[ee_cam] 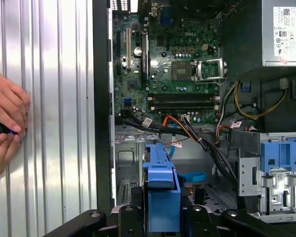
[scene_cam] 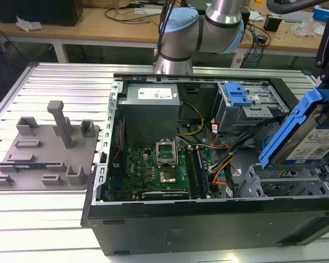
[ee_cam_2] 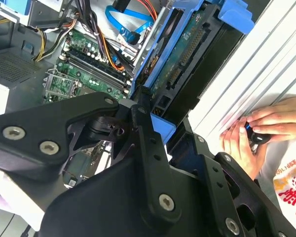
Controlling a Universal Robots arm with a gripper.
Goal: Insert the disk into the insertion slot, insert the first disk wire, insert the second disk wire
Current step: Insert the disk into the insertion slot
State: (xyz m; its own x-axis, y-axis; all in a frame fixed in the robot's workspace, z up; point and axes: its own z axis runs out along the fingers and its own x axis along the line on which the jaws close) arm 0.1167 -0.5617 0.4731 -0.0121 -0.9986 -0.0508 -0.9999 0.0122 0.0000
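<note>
Holds the disk [scene_cam: 312, 143] tilted above the insertion slot [scene_cam: 270, 183] inside the open case [scene_cam: 208, 224], gripper [ee_cam: 163, 215] jaws clamped on its blue carrier.

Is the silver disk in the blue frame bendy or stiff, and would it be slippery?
Probably stiff: the disk looks flat though the hand holds it tilted. Likely heavy for its size, being metal. Its blue frame looks smooth, so maybe slippery.

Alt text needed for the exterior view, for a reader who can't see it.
A silver disk in a blue carrier hangs tilted above the grey mesh insertion slot, at the exterior view's right corner of an open computer case. A grey fixture plate lies on the slatted table at the left.
</note>
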